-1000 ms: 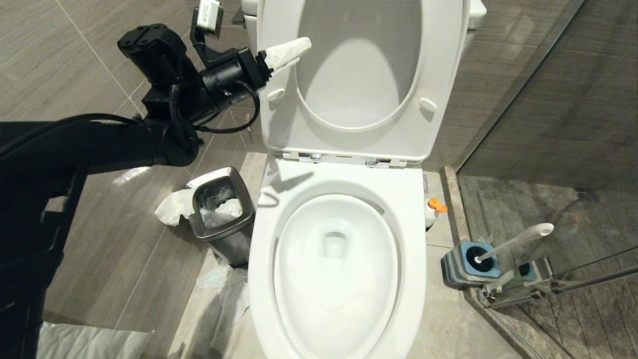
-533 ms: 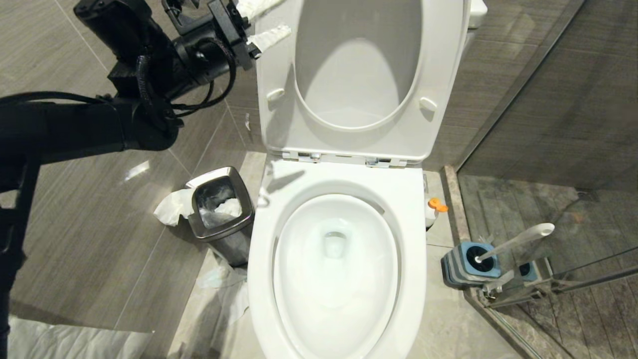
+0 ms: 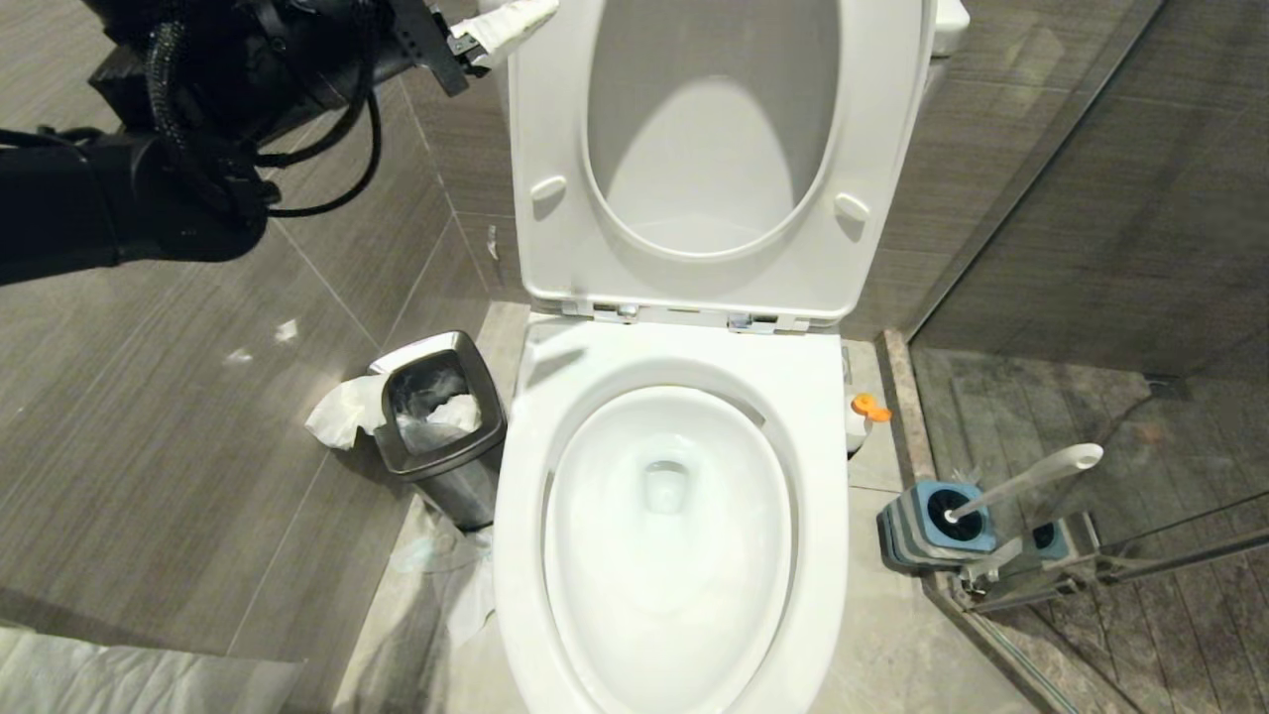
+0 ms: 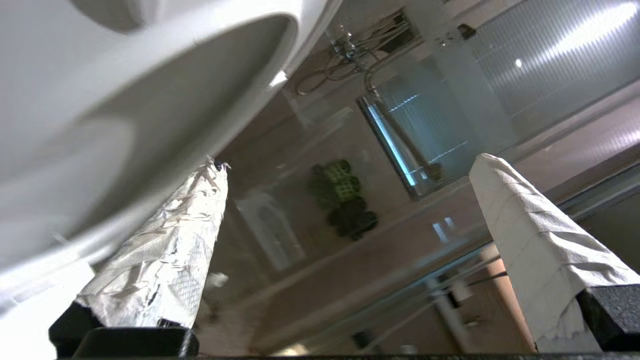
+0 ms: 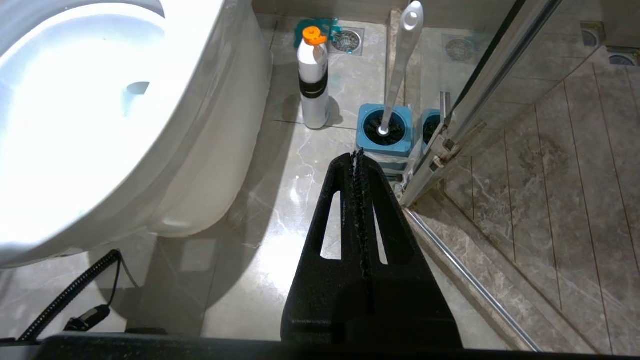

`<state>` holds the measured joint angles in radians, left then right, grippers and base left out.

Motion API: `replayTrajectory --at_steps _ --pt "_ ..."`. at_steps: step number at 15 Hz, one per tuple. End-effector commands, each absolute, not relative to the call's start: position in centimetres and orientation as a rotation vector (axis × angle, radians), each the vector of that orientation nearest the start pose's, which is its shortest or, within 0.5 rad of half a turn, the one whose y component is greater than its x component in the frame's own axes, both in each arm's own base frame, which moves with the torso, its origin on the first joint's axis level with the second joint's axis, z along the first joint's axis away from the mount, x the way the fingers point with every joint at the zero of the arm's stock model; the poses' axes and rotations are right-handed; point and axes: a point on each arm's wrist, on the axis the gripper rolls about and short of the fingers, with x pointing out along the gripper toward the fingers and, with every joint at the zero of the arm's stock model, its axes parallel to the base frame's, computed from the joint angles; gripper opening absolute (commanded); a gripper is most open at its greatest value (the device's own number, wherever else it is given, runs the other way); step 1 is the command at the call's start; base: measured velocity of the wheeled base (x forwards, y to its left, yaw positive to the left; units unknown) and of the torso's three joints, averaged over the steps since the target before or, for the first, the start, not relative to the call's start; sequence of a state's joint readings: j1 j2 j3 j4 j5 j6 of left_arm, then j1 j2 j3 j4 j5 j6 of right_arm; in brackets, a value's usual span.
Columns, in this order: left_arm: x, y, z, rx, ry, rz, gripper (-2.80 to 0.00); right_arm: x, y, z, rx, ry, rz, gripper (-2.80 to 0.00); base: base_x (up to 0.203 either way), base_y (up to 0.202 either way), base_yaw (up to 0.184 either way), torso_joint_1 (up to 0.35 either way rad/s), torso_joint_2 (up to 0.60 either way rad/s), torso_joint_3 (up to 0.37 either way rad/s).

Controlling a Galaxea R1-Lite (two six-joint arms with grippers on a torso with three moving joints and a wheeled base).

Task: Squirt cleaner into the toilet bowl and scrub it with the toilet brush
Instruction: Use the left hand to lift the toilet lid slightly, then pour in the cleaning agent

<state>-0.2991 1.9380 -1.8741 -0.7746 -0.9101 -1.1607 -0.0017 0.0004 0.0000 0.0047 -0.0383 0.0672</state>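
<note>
Our left gripper (image 4: 350,165) is up high at the far left, fingers wide apart. Our right gripper (image 5: 359,155) is pressed together.

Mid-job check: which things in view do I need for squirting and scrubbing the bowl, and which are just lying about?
For the job:
toilet bowl
toilet brush, standing in its blue-topped holder
orange-capped bottle, probably the cleaner

Lying about:
steel waste bin
crumpled tissue beside the bin
paper on the floor
</note>
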Motion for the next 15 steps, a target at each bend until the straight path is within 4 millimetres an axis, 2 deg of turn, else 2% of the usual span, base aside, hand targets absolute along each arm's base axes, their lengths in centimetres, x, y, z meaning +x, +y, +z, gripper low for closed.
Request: replayTrajectory --at_steps 1,4,7,12,15 --pt "31.0 -11.3 42.5 -0.779 0.075 -1.392 0.0 -2.3 -0.1 7.5 0.067 0.003 -0.04 -2.8 0.0 0.0 0.0 0.0 0.0 0.0" --pt "29.8 -10.8 43.1 -0.747 0.091 -1.36 0.0 -2.3 -0.1 7.5 0.067 0.003 -0.04 -2.8 0.0 0.0 0.0 0.0 0.0 0.0" --pt "29.9 -10.4 42.5 -0.644 0.102 -1.284 0.0 -2.3 -0.1 7.5 0.067 0.003 -0.04 -2.8 0.0 0.0 0.0 0.0 0.0 0.0" --pt "30.0 -10.1 41.3 -0.32 0.014 -1.072 0.0 -2.3 -0.1 7.5 0.067 0.003 -0.04 -2.8 0.0 0.0 0.0 0.0 0.0 0.0" --pt "30.0 -10.1 41.3 -0.206 -0.042 -0.944 0.0 -2.3 -0.1 7.5 0.067 0.003 -0.04 -2.8 0.0 0.0 0.0 0.0 0.0 0.0"
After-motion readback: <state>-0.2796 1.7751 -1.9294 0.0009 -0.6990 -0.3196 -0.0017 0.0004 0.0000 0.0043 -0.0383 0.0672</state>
